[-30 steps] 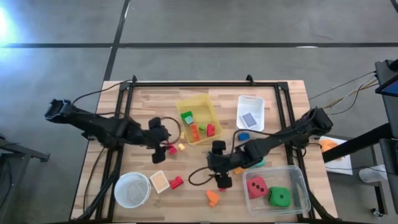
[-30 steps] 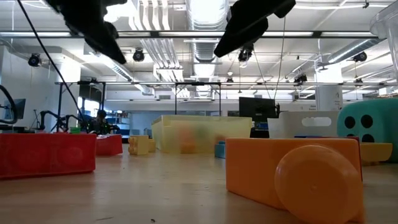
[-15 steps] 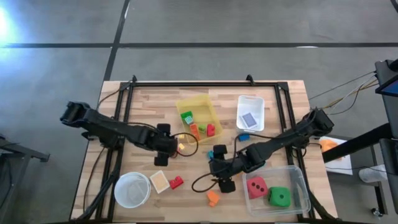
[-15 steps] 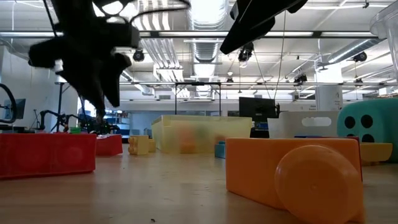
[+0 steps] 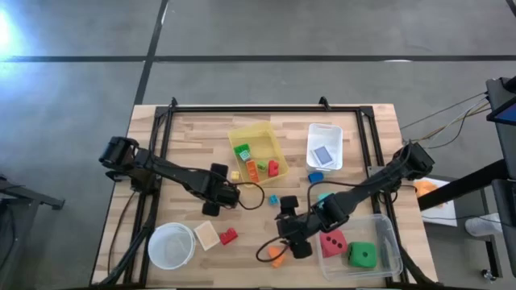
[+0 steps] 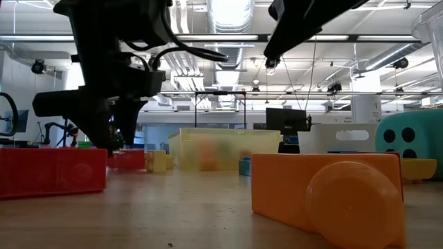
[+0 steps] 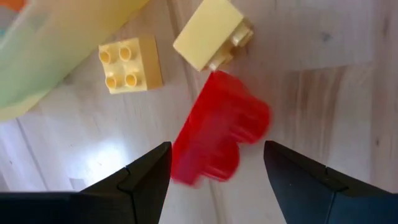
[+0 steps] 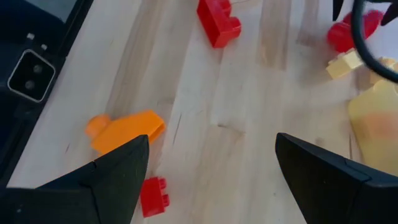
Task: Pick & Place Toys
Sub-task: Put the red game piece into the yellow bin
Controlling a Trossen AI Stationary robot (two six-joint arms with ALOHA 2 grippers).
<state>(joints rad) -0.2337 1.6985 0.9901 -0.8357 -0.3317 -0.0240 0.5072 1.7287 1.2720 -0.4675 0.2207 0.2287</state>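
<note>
**Left gripper spread above a red block near the yellow bin**

I see the table from above with both arms reaching toward its middle. The clear bin at the near right holds the pink-red die and the green die. The yellow bin at the far centre has small blocks inside, and the white bowl sits near left.

My left gripper hangs just near-left of the yellow bin, fingers spread and holding nothing. Between them lies a red block; in the left wrist view its long axis runs roughly along the line of the fingers, slightly slanted, with its studs facing sideways. A pale yellow block touches its far end, lying tilted, and a yellow four-stud block sits studs-up just beside.

My right gripper hovers beside the clear bin, fingers wide apart and empty. An orange block lies close to one finger, its round peg pointing away from the yellow bin.
</note>
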